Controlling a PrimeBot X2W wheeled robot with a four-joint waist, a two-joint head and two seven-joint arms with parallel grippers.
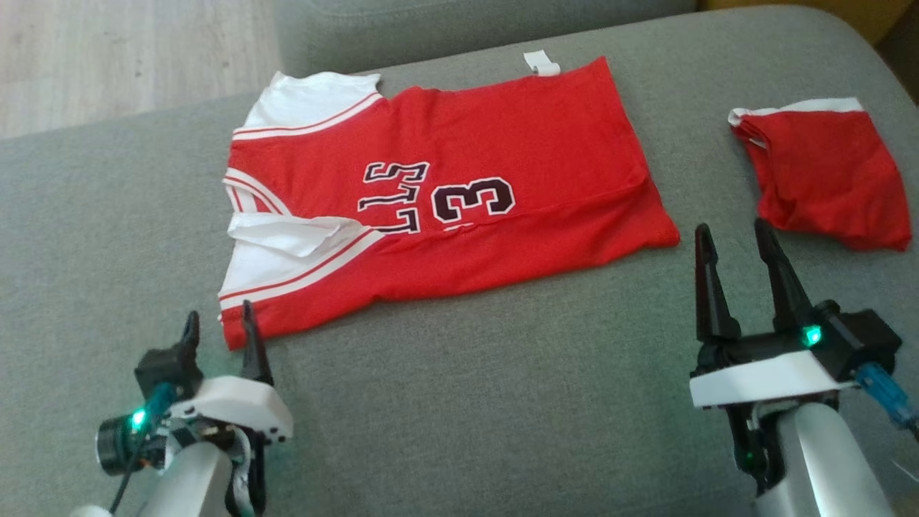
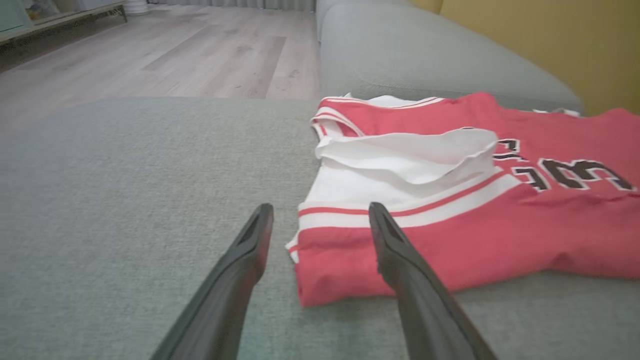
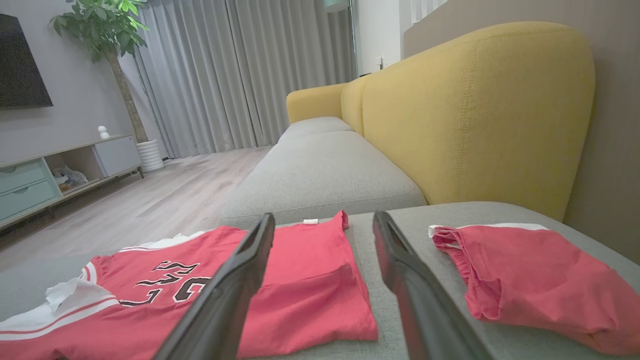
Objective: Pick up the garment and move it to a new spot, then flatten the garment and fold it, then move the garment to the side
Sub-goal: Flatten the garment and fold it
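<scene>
1. Sofa seat [image 1: 459,402]: a grey fabric cushion that carries all items.
2. Garment [image 1: 546,151]: a red jersey with white shoulder panels. It lies flat on the seat, at the centre of the head view.
   - Long axis: runs left to right across the robot's front.
   - The white shoulders and neck opening point to the robot's left, and the hem points to its right.
   - The printed "3" and the letters therefore read sideways.
   - One white panel is folded back over the chest.
3. Red shorts [image 1: 826,176]: crumpled, apart from the jersey's hem, at the right of the seat.
4. Right pincer [image 1: 732,230]: spread and holding nothing. It stands near the hem corner, between the jersey and the shorts.
5. Left pincer [image 1: 219,316]: spread and holding nothing. It sits at the jersey's near left corner. Contact with the cloth cannot be determined.
6. White tag [image 1: 542,63]: at the far edge of the jersey.

View differences:
- The right wrist view takes in the yellow backrest [image 3: 475,115], grey curtains [image 3: 240,75], a potted plant [image 3: 107,25] and a low cabinet [image 3: 60,170].
- The left wrist view looks along the shoulder end of the jersey toward the wooden floor [image 2: 175,55].
</scene>
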